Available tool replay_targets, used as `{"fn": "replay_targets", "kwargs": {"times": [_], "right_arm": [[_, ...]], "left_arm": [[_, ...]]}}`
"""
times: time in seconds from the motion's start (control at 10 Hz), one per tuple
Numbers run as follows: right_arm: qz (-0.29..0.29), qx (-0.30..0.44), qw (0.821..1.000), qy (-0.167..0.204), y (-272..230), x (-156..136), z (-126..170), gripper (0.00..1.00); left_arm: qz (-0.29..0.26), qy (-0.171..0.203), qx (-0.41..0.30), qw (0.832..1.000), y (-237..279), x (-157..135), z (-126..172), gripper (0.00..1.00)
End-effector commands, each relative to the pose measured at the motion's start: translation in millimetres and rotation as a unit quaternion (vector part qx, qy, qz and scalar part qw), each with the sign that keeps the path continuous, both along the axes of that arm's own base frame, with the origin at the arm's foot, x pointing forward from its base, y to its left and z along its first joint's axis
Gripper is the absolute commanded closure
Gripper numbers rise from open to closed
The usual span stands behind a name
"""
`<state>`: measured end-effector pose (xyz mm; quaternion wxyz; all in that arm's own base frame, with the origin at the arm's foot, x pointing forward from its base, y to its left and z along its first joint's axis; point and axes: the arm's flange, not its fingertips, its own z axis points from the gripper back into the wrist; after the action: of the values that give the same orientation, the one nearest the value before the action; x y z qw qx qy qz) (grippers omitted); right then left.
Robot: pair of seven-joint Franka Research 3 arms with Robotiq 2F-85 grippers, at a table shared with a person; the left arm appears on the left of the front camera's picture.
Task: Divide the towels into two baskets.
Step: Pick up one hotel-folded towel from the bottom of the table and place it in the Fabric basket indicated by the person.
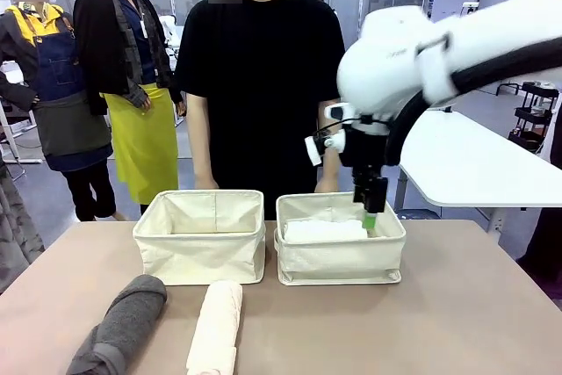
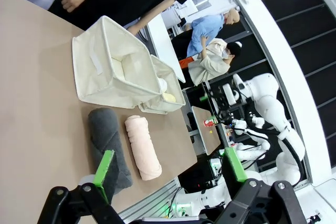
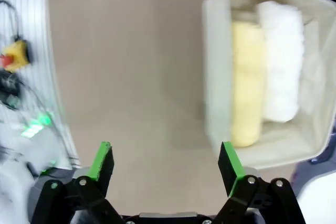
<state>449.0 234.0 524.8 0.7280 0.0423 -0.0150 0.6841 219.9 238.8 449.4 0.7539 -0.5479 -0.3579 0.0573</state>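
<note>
At the near edge of the tan desk point(image 1: 439, 313) lie two rolled towels. The dark grey towel point(image 1: 118, 327) is a thick, nubbly terry roll on the near left, tilted so that its far end leans right. Just beside it on the right, with a narrow strip of desk between them, lies the cream-peach towel point(image 1: 217, 327). This roll is slimmer and paler and points almost straight from near to far.

The left wrist view looks over the same pair, the dark grey towel point(image 2: 107, 135) and the cream-peach towel point(image 2: 143, 145). In it the left gripper point(image 2: 169, 156) stands wide apart with nothing between its green pads.

Farther back, at the desk's far edge, the two baskets sit side by side, close together. Both are cream canvas with soft walls and rolled rims. The left basket point(image 1: 198, 261) shows its pale lining. The right basket point(image 1: 338, 263) holds the white towel point(image 1: 323, 230), fluffy and bright, lying left to right below the rim.

The right wrist view looks down into that basket. There the pale yellow towel point(image 3: 247, 87) and the white towel point(image 3: 282, 61) lie parallel, touching along their lengths.

The right gripper point(image 1: 371, 217) hangs fingers-down over bare desk on the near side of the right basket's right end, with its green tips well above the rim. Its own view shows the right gripper point(image 3: 165, 150) spread wide and gripping nothing.

At the far side a person point(image 1: 259, 85) in a black shirt stands behind the baskets.
</note>
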Motion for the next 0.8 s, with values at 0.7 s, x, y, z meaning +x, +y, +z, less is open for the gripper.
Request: {"fn": "replay_targets", "kwargs": {"times": [0.7], "right_arm": [[-0.441, 0.413, 0.742, 0.29, -359, -133, -73, 0.0]], "left_arm": [[-0.003, -0.018, -0.002, 1.0, 2, -1, 1, 0.0]]}}
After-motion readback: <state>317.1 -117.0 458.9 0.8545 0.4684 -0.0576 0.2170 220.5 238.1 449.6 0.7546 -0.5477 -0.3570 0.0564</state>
